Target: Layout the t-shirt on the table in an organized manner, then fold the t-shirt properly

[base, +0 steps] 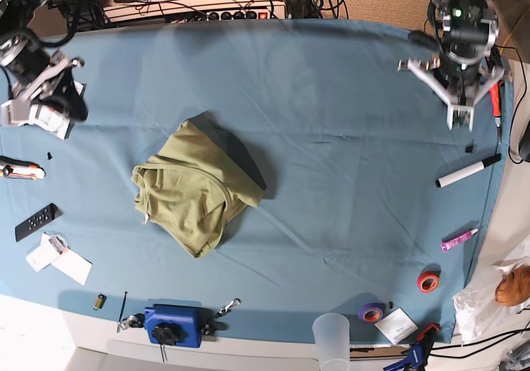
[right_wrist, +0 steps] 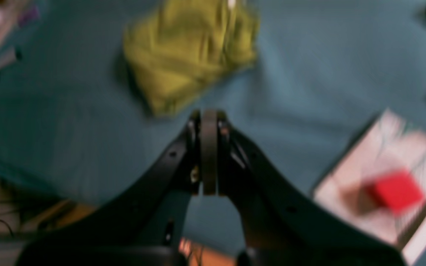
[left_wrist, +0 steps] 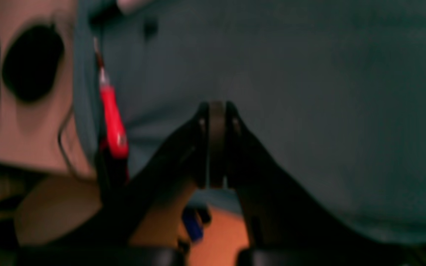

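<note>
Both my left gripper (left_wrist: 216,107) and right gripper (right_wrist: 209,114) pressed together, empty; t-shirt (base: 195,189) bunched at 9 o'clock of table (base: 348,139) center, risk pinching several layers, dragging the lump.

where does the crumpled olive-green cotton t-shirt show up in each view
Left wrist: not in it.
Right wrist: crumpled olive-green cotton t-shirt at top centre, beyond the shut right gripper.
Base: the t-shirt lies left of centre.
Shared landmark: the blue-teal cloth-covered table.
</note>
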### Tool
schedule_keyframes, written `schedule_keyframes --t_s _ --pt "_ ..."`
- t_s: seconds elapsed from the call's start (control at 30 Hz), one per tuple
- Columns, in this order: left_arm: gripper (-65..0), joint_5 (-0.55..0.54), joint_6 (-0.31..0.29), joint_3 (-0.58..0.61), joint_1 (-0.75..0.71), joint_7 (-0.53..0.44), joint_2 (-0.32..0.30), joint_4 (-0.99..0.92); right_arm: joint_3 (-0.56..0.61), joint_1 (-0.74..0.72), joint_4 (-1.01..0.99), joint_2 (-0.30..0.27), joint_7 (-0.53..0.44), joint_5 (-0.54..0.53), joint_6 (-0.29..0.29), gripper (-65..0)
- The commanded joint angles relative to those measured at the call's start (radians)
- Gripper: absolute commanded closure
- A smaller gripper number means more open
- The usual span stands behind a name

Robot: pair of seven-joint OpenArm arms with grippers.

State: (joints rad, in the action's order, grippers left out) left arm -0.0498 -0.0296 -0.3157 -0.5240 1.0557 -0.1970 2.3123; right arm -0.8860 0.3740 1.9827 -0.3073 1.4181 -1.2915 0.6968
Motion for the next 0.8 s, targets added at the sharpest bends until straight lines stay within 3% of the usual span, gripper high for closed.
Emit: schedule_keyframes --t_s 0.0,0.6,0.77 --pt "0.0 0.003 0.003 -0.009 -0.028 -0.014 -0.005 0.018 -0.007 0.026 0.014 -0.017 -0.022 -0.024 0.001 0.0" --pt "0.0 0.000 0.011 -0.008 -0.433 0.010 -0.005 0.018 0.000 0.476 0.014 -0.017 -0.022 -0.026 0.001 0.0" --pt "0.0 -0.065 0.005 -0.007 -0.480 -0.006 -0.005 -0.026 0.112 0.507 0.011 -0.016 -0.022 0.036 0.001 0.0"
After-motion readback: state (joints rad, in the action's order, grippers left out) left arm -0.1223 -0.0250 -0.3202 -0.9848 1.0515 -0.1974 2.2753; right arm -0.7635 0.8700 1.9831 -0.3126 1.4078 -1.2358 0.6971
